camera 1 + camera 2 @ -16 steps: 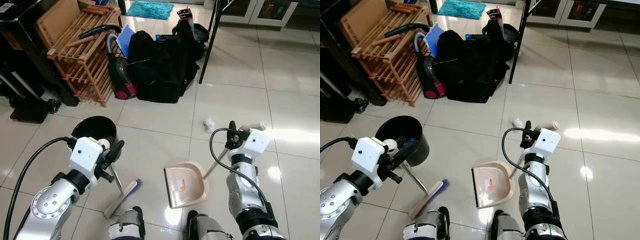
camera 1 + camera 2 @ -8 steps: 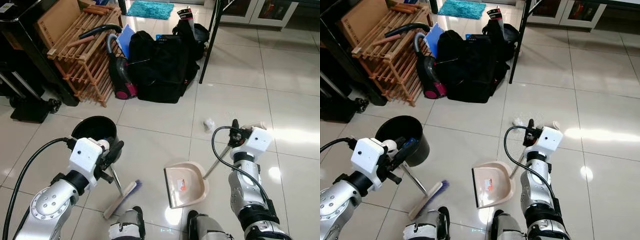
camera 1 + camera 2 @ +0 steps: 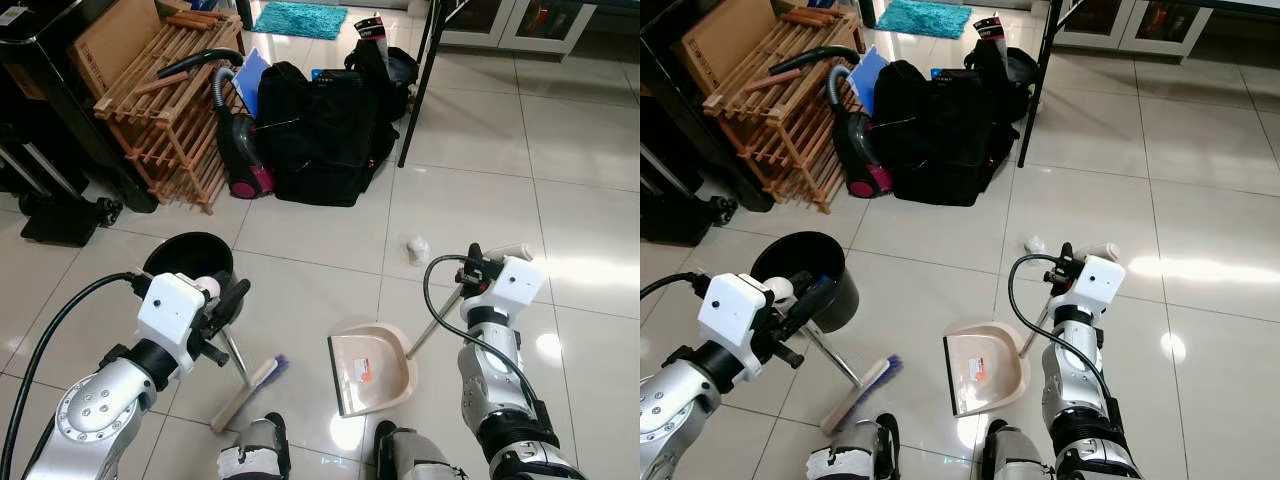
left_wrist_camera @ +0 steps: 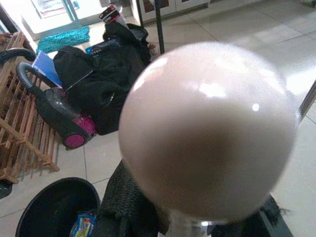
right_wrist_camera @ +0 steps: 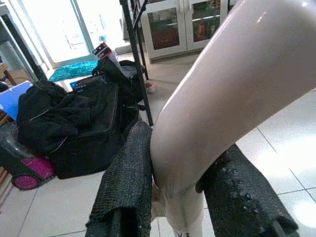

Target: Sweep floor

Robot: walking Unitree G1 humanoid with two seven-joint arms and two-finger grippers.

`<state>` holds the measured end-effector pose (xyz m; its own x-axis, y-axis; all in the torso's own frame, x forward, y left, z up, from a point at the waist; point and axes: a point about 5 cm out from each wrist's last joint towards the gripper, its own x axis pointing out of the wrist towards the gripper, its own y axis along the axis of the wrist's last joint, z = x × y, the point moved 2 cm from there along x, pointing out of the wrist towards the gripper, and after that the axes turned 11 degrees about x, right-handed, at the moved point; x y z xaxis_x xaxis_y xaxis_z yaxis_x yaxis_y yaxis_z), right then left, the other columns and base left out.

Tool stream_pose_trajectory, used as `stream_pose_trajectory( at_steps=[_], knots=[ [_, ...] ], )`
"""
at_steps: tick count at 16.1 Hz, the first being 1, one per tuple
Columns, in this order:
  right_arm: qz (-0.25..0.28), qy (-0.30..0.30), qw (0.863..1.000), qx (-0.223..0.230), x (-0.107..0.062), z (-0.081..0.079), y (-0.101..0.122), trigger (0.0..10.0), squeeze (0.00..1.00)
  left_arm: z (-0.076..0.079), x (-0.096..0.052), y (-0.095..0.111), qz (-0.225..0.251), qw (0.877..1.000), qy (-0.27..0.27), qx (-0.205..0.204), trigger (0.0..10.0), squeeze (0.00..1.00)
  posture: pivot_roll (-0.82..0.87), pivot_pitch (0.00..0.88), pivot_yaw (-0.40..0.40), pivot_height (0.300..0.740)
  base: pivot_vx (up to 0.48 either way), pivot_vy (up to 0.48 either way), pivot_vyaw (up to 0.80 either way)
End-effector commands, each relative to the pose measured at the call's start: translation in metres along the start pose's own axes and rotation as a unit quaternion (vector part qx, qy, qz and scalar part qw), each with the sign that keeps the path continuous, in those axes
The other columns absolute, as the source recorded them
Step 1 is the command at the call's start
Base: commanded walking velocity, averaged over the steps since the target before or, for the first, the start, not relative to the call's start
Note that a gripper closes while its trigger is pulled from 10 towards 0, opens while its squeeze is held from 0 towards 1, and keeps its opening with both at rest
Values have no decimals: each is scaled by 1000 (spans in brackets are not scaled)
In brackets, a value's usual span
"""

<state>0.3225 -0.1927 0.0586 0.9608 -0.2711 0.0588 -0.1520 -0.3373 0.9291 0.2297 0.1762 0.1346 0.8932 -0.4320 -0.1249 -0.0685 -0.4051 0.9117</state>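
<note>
While the left gripper [image 3: 222,312] stays clamped on the broom [image 3: 250,392], the head has slid slightly toward the dustpan [image 3: 370,368], which the right gripper [image 5: 173,192] pinches by its handle. Paper scrap [image 3: 418,249] remains unswept beyond the pan.

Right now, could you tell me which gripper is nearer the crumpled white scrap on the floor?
Right. The right gripper, holding the dustpan handle, sits just beside the scrap; the left gripper, holding the broom, is well across by the black bin.
</note>
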Motion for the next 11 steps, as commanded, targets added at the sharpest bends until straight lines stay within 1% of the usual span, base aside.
stream_pose_trajectory(
  at_steps=[1, 2, 3, 4, 5, 6, 11],
  knots=[
    [-8, -8, 1000, 3, -2, 3, -4, 7961, 0, -4, -5, 5, 2, 1000, 5, 12, 10000, 0, 93, 214, 63, 740, 0, 0, 0],
    [-8, -8, 1000, 4, -1, 3, -4, 7490, 0, -4, -4, 6, 2, 1000, 6, 11, 10000, 0, 93, 214, 63, 740, 0, 0, 0],
    [-8, -8, 1000, 4, -1, 3, -4, 7490, 0, -4, -4, 6, 2, 1000, 6, 11, 10000, 0, 93, 214, 63, 740, 0, 0, 0],
    [-7, -8, 1000, 4, -1, 3, -4, 4078, 0, -3, -4, 6, 2, 1000, 6, 11, 10000, 0, 92, 212, 64, 740, 0, 0, 0],
    [-7, -7, 1000, 5, -1, 2, -3, 2902, 0, -3, -4, 5, 1, 1000, 5, 10, 10000, 0, 92, 213, 64, 740, 0, 0, 0],
    [-6, -6, 1000, 5, -1, 3, -3, 0, 0, -3, -3, 5, 0, 1000, 5, 9, 10000, 0, 91, 210, 63, 740, 0, 0, 0],
    [-5, -3, 1000, 7, 2, 3, -1, 0, 0, -2, 2, 1, -1, 1000, 5, 6, 10000, 0, 84, 197, 56, 740, 0, 0, 0]
  ],
)
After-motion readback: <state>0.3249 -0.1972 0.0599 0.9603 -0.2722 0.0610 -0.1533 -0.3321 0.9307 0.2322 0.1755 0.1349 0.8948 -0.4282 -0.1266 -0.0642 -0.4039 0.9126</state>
